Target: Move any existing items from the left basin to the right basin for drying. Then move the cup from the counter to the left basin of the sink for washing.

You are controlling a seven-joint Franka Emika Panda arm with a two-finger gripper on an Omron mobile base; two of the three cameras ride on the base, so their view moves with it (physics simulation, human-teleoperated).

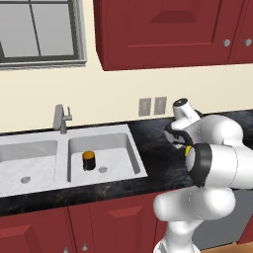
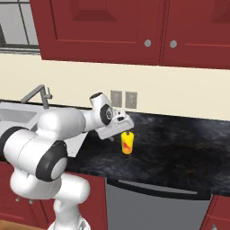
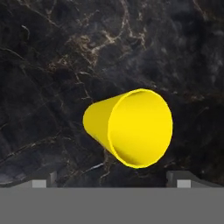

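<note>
The gripper hangs wide open just above the yellow cup, so next it should go down and squeeze it.

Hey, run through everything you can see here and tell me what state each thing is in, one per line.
cup: upright on the counter, empty, not gripped
pincer: open, just above the cup
black cylinder: upright in the right basin
left basin: empty
faucet: no water running
upper cabinet doors: shut

Home kitchen, double sink with faucet, black counter, red cabinets, window
</note>
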